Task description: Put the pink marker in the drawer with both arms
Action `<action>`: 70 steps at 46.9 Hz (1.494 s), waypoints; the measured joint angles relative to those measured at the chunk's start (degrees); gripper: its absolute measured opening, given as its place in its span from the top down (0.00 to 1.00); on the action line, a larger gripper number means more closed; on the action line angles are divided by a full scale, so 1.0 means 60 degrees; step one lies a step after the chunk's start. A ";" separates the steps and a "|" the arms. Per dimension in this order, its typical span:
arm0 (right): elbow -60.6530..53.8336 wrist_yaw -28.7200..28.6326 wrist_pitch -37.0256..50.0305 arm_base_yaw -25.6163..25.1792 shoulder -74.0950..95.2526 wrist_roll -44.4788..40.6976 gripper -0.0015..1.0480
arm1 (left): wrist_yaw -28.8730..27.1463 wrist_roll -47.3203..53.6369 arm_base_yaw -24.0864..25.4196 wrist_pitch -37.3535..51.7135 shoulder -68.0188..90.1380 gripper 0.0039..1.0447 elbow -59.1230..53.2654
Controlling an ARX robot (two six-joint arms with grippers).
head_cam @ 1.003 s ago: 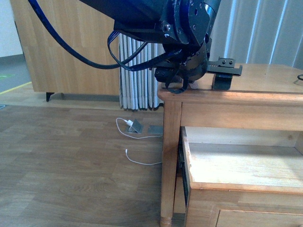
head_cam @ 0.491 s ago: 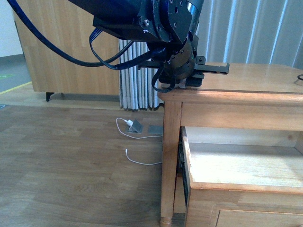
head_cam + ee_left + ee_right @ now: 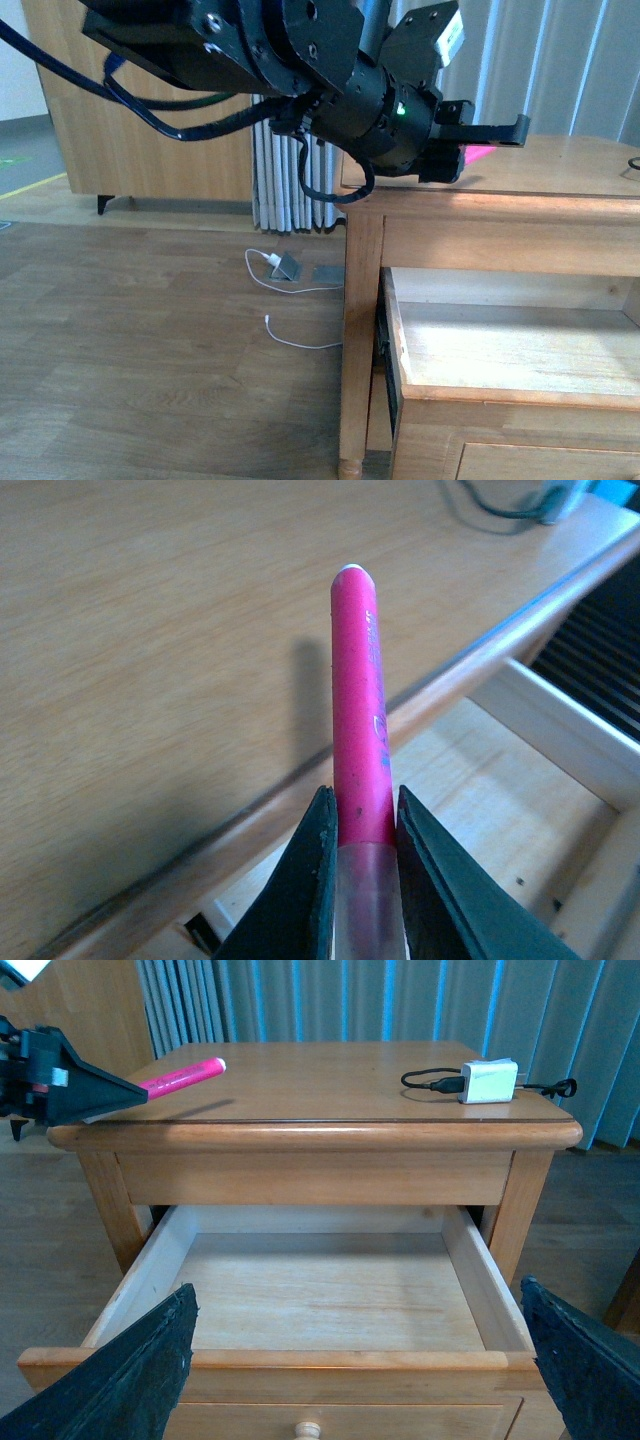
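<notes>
Nightstand (image 3: pixel 330 1085): honey-coloured wood, flat top with a rounded front edge. In the front view its top (image 3: pixel 570 160) sits to the right of the wood floor (image 3: pixel 150 340).

Drawer (image 3: pixel 150 1260): upper drawer, pulled well out. The interior is bare pale wood. The front view shows it open below the top (image 3: pixel 510 350).

Left arm (image 3: pixel 260 50): black, with dark cables looped beneath it. It reaches in from the left, over the corner of the nightstand.

Right gripper (image 3: pixel 355 1290): jaws spread wide apart, nothing between them. The two black fingers (image 3: pixel 140 1380) frame the open drawer from the front.

Left gripper (image 3: pixel 363 800): jaws clamped on the pink marker at its pale, translucent cap end. It is also visible at the nightstand corner (image 3: pixel 100 1090) and in the front view (image 3: pixel 480 145).

Pink marker (image 3: pixel 358 710): it points away from the jaws, out over the nightstand top. It is clear of the surface, with its shadow on the wood beneath (image 3: pixel 185 1075). It is not in the drawer.

White adapter (image 3: pixel 488 1080): lies on the top with a black cable (image 3: pixel 430 1082), well apart from the marker
</notes>
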 joint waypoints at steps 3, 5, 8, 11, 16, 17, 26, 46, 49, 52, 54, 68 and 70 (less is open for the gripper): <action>0.0000 0.0000 0.0000 0.0000 0.0000 0.0000 0.08 | 0.0412 0.0255 -0.0040 0.0171 -0.0270 0.86 -0.0335; 0.0000 0.0000 0.0000 0.0000 0.0000 0.0000 0.08 | 0.0659 0.0466 -0.0073 0.0237 -0.0423 0.86 -0.0543; 0.0000 0.0000 0.0000 0.0000 0.0000 -0.0004 0.08 | 0.0805 0.0670 -0.0131 0.0266 -0.0521 0.86 -0.0718; 0.0000 0.0000 0.0000 0.0000 0.0000 -0.0004 0.08 | 0.0783 0.0889 -0.0200 0.0240 -0.0514 0.87 -0.0812; 0.0000 0.0000 0.0000 0.0000 0.0000 -0.0004 0.08 | 0.0769 0.1217 -0.0353 0.0149 -0.0331 0.87 -0.0951; 0.0000 0.0000 0.0000 0.0000 0.0000 -0.0004 0.08 | 0.0772 0.1271 -0.0390 0.0149 -0.0277 0.87 -0.0962; 0.0000 0.0000 0.0000 0.0000 0.0000 -0.0004 0.08 | 0.0703 0.1413 -0.0703 0.0237 0.0412 0.87 -0.0965; 0.0000 0.0000 0.0000 0.0000 0.0000 0.0000 0.08 | 0.0135 0.1341 -0.1162 0.0124 0.2277 0.87 0.0106; 0.0000 0.0000 0.0000 0.0000 0.0000 0.0000 0.08 | 0.0087 0.1337 -0.1162 0.0102 0.2364 0.87 0.0197; 0.0000 0.0000 0.0000 0.0000 0.0000 0.0000 0.08 | 0.0076 0.1333 -0.1162 0.0102 0.2404 0.87 0.0215; 0.0000 0.0000 0.0000 0.0000 0.0000 -0.0004 0.08 | 0.0084 0.1326 -0.1162 0.0098 0.2419 0.87 0.0215; 0.0000 0.0000 0.0000 0.0000 0.0000 -0.0004 0.08 | -0.0117 0.1275 -0.1166 0.0244 0.2401 0.58 0.0087; 0.0000 0.0000 0.0000 0.0000 0.0000 0.0000 0.08 | -0.0321 0.1271 -0.1158 0.0295 0.2310 0.49 -0.0044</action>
